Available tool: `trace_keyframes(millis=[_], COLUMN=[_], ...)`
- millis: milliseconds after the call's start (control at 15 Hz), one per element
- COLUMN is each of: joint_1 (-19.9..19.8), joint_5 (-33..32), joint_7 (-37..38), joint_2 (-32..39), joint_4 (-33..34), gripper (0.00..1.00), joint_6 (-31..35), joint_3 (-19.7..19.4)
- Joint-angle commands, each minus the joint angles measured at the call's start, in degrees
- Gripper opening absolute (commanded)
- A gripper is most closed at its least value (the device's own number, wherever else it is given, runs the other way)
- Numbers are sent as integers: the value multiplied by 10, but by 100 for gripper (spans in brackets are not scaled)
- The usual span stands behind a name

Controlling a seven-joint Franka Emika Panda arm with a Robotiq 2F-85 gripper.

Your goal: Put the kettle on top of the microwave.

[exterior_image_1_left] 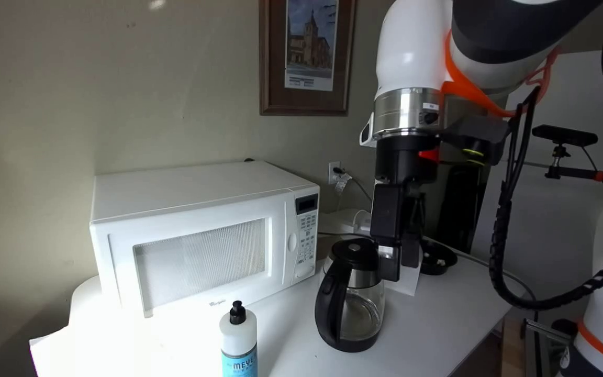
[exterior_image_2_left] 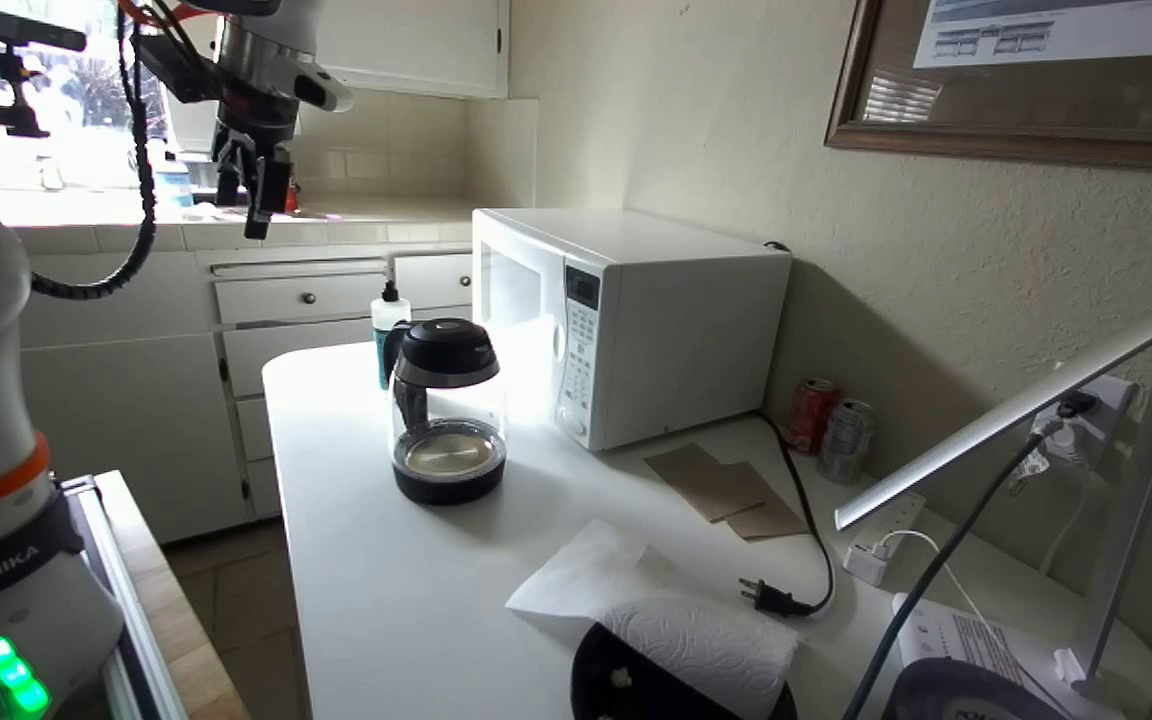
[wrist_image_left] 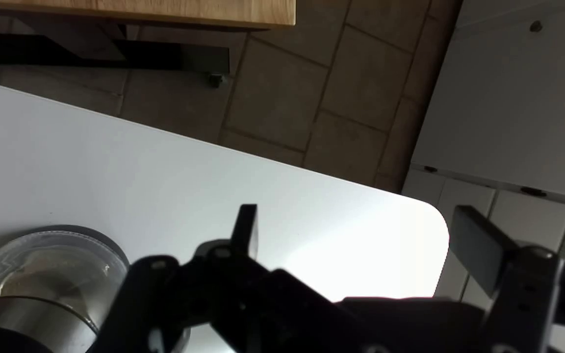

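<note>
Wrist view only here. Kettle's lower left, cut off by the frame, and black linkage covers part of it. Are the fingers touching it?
Observer: No. In an exterior view a clear gap shows between the fingers and the kettle.
Operator: Which way is it turned?
Observer: Its handle is on the side toward the bottle.
Operator: And the place target?
Observer: The microwave stands with its button panel at the end nearer the kettle.
</note>
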Motion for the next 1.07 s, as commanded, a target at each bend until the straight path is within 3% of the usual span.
trace_keyframes(millis=[0, 533, 600, 800, 1000], joint_1=[-32, -106, -91, -102, -142], joint_5=[-6, -22, -10, -15, -12], joint_7=[61, 245, 200, 226, 311], joint_2=[-15, -71, -38, -50, -20], joint_4=[-11, -72, -46, -62, -46], gripper=[100, 100, 100, 100, 100], joint_6=[13, -21, -7, -10, 27], joint_3=[25, 43, 31, 33, 35])
